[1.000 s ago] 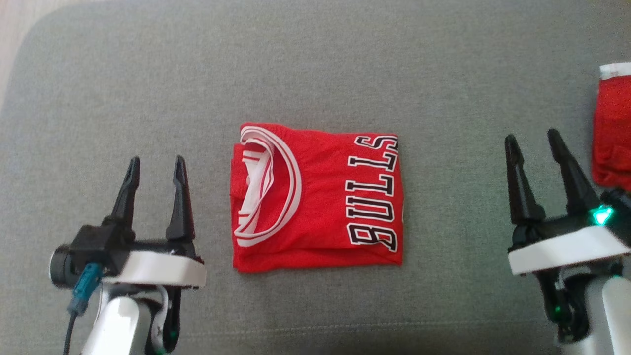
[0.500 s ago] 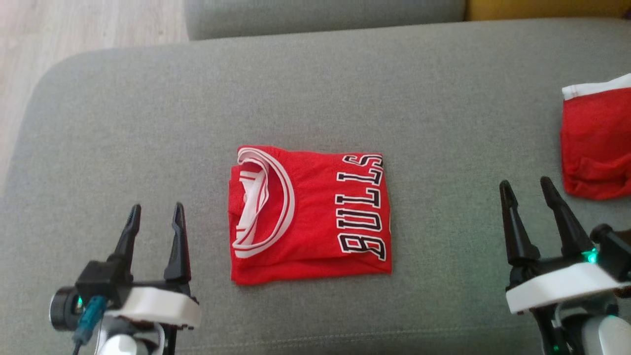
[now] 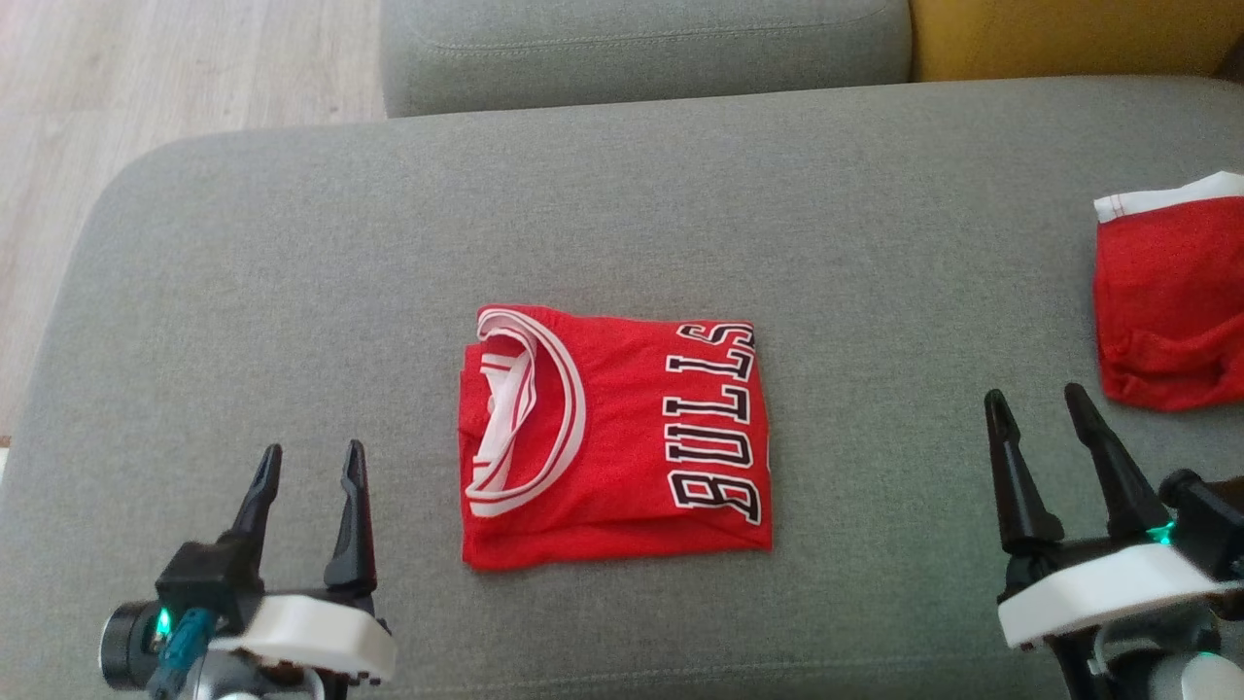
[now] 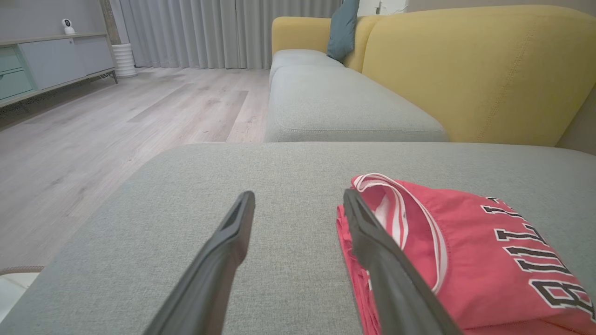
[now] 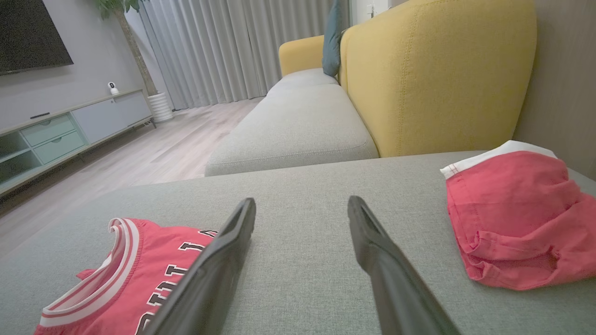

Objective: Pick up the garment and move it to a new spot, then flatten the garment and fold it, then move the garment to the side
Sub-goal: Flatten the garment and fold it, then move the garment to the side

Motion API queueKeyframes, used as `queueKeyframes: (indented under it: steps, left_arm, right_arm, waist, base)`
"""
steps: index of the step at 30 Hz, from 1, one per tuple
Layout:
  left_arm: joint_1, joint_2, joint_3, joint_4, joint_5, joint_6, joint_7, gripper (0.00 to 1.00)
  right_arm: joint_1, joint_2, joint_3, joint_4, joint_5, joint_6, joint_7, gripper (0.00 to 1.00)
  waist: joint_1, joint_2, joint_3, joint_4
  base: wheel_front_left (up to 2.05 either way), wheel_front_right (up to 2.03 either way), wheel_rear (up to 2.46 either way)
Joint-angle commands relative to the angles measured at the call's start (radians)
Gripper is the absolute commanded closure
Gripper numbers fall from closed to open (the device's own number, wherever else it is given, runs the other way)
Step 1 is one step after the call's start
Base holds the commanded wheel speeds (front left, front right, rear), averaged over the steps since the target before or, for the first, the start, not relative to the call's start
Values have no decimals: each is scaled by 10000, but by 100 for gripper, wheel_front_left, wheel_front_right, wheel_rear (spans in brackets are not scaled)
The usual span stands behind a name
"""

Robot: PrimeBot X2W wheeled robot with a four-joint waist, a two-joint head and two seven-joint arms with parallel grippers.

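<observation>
The garment (image 3: 622, 437) is a red jersey with white trim and black "BULLS" lettering, folded into a neat rectangle in the middle of the grey cushion (image 3: 292, 292). My left gripper (image 3: 313, 465) stands open near the front left, a short way left of the jersey, touching nothing. In the left wrist view the jersey (image 4: 465, 260) lies just right of my open fingers (image 4: 223, 260). At the front right my right gripper (image 3: 1035, 410) is open and empty, well right of the jersey. The right wrist view has the jersey (image 5: 121, 279) at lower left.
A second red cloth with a white band (image 3: 1171, 301) lies crumpled at the cushion's right edge, also seen as red cloth (image 5: 517, 214). Another grey seat (image 3: 641, 49) and a yellow backrest (image 3: 1069, 39) lie beyond. Wooden floor (image 3: 146, 78) is off the left edge.
The head camera has tilted up, so everything sits lower in the picture and the far seat and floor have come into view. The jersey lies as before; both grippers stay open.
</observation>
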Motion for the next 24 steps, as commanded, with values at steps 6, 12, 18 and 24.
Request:
queueKeyframes:
  steps: [6, 12, 18, 24]
  left_arm:
    - [-426, 187, 276, -425, -62, 81, 51, 0]
    - [-496, 216, 265, -416, -93, 106, 58, 0]
    - [-610, 203, 216, -425, -99, 124, 18, 0]
    - [-1010, 192, 84, -487, 13, 28, -117, 0]
  right_arm:
    - [-231, -32, 147, -463, -55, 39, 28, 0]
    - [-282, -20, 149, -450, -67, 39, 57, 0]
    - [-335, -34, 151, -385, -58, 39, 166, 0]
    - [-635, -142, 344, 60, 3, 39, 307, 0]
  waist:
    - [1, -1, 59, 10]
    - [1, -1, 89, 15]
    - [1, -1, 205, 76]
    - [1, -1, 625, 367]
  base:
    - [0, 0, 0]
    - [0, 0, 0]
    - [0, 0, 0]
    - [0, 0, 0]
